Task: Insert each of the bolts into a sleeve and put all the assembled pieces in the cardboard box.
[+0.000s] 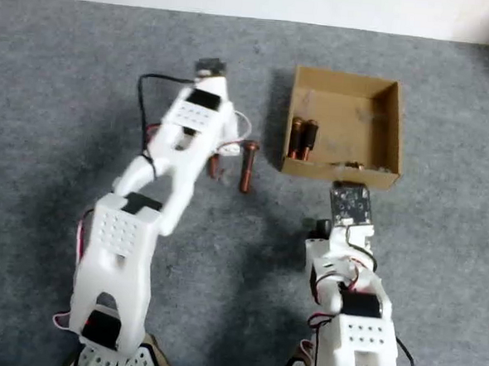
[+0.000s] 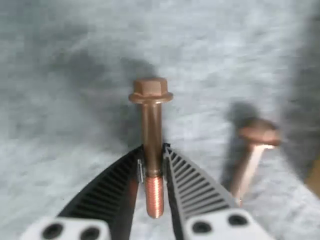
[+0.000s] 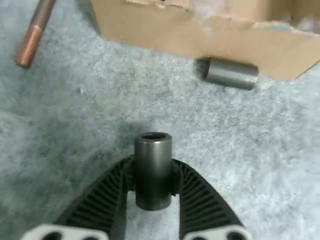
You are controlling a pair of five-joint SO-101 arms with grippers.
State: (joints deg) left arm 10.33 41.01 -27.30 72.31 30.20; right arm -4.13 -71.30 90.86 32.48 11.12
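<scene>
The right tool (image 3: 153,164) pinches a sleeve (image 3: 153,150) and the left tool (image 2: 152,150) pinches a bolt (image 2: 151,112) by its shank, so I think both must line up straight before pushing, with the cardboard box (image 1: 338,171) just beyond the sleeve.

2 white arms (image 1: 124,250), black ribbed claw fingers (image 2: 112,187), black cables (image 1: 141,102)

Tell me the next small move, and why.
Probably bring the two arms together so the bolt lines up with the open bore of the sleeve. The left pincer is shut on the bolt's shank and the right pincer on the sleeve, yet the two parts are apart.
</scene>
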